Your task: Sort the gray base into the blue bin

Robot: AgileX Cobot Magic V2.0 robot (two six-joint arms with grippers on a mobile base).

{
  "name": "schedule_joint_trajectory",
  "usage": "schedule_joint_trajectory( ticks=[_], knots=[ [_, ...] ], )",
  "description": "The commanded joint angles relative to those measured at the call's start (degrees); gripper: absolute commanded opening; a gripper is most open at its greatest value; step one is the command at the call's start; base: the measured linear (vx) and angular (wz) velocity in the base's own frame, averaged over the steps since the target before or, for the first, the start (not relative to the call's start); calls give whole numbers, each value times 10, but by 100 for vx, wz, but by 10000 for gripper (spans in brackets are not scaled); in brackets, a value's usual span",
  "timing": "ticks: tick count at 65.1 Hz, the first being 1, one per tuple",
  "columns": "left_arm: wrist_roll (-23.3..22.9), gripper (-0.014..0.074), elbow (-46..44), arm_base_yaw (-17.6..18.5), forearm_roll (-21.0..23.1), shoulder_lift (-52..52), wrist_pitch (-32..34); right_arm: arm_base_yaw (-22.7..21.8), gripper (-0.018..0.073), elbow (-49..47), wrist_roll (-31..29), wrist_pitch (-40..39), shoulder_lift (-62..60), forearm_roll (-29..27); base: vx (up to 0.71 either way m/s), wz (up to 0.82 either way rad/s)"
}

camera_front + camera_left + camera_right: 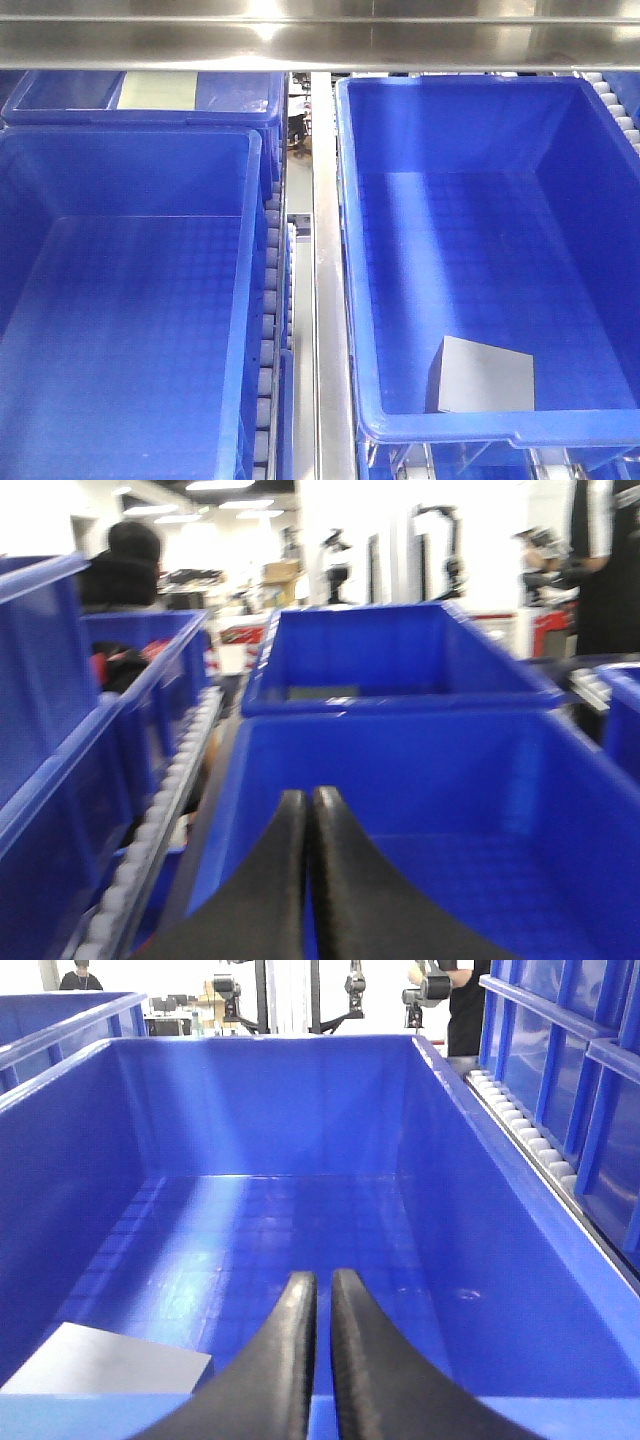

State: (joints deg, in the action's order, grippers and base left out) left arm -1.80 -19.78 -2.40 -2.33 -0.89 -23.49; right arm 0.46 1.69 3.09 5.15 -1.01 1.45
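The gray base, a small light-gray block, lies on the floor of the right blue bin, against its near wall. In the right wrist view the block sits at lower left, inside the same bin. My right gripper hovers short of the bin's near rim, just right of the block, its jaws almost together and holding nothing. My left gripper is shut and empty over the near edge of another blue bin. Neither gripper shows in the front view.
A second blue bin stands at left, with a third behind it. A metal rail and roller strip run between the bins. A steel beam crosses overhead. People and equipment stand in the background.
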Motion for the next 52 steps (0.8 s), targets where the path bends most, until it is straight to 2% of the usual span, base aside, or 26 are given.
schedule_joint_trajectory(
  ticks=[1,15,31,52],
  knots=[
    [-2,-6,18,-5,3,-6,59,-2,-4,1,-4,-42,-4,3,0,0],
    [-3,-6,134,-5,4,-6,136,-2,-4,1,-4,-42,-4,3,0,0],
    [-9,-6,217,-5,18,-6,215,-2,-4,1,-4,-42,-4,3,0,0],
    [-19,-6,221,-5,18,-6,210,-2,-4,1,-4,-42,-4,3,0,0]
  ],
)
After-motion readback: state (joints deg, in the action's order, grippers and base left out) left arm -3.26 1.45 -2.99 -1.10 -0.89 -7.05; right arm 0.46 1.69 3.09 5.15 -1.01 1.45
